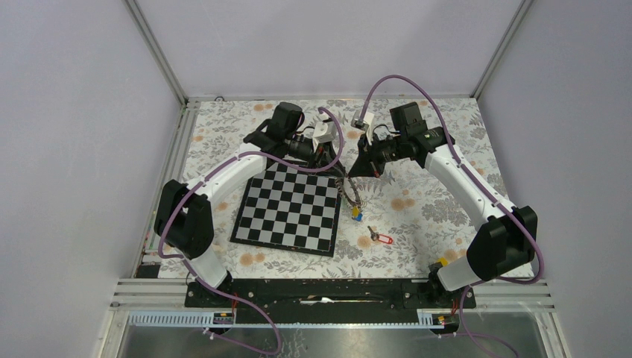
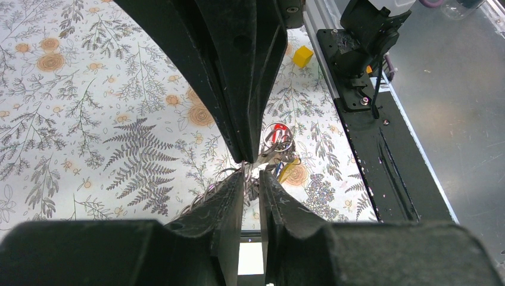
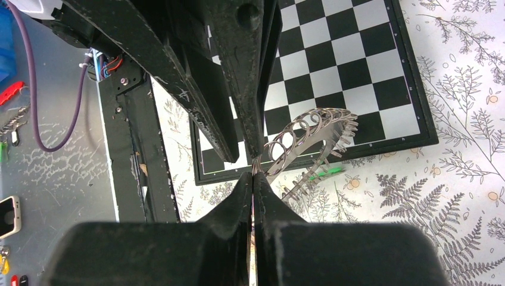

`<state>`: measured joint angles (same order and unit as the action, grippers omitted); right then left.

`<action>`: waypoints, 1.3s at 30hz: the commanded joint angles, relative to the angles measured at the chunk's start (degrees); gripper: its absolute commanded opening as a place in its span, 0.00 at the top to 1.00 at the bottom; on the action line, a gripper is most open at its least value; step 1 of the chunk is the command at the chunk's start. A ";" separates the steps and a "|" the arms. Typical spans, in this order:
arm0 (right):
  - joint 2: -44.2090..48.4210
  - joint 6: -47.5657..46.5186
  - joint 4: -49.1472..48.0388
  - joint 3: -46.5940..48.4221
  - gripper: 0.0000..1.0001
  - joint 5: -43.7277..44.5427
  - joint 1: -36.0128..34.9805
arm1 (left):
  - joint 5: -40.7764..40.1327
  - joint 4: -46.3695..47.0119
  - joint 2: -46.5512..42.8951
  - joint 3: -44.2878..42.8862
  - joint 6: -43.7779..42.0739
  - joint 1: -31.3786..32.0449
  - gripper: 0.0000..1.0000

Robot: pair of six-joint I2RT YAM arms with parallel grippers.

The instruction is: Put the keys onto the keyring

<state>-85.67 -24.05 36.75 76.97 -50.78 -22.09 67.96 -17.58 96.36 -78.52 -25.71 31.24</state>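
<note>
Both grippers meet above the far edge of the chessboard (image 1: 291,209). The grey keyring (image 1: 347,186) hangs between them, with several keys threaded on it. Blue and yellow tags (image 1: 357,215) dangle at its low end. In the right wrist view my right gripper (image 3: 254,174) is shut on the ring's wire; the keyring (image 3: 301,132) curves away with a green tag (image 3: 324,173) below it. In the left wrist view my left gripper (image 2: 252,177) is closing on the wire at its tips, and blue and yellow tags (image 2: 281,170) hang beyond. A loose key with a red tag (image 1: 381,239) lies on the cloth and also shows in the left wrist view (image 2: 276,134).
The chessboard (image 3: 357,59) lies left of centre on a flowered cloth. A small yellow cube (image 1: 442,262) sits by the right arm's base and shows in the left wrist view (image 2: 302,56). The black base rail (image 1: 320,291) runs along the near edge.
</note>
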 commanded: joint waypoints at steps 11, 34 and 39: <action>0.49 0.32 -1.65 0.66 1.00 -4.19 -0.41 | 2.81 0.80 1.02 -0.58 -1.88 1.18 0.84; 1.30 1.71 -3.29 -0.37 0.96 -2.89 -0.41 | 4.10 1.66 1.35 -0.70 -0.03 1.45 1.00; 2.93 3.17 -4.63 -0.76 0.77 -0.81 -0.20 | 3.93 26.07 -0.72 5.37 27.51 0.41 1.00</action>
<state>-85.52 -22.52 35.86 76.20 -52.03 -22.09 68.66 -13.06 98.10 -77.06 -19.40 32.23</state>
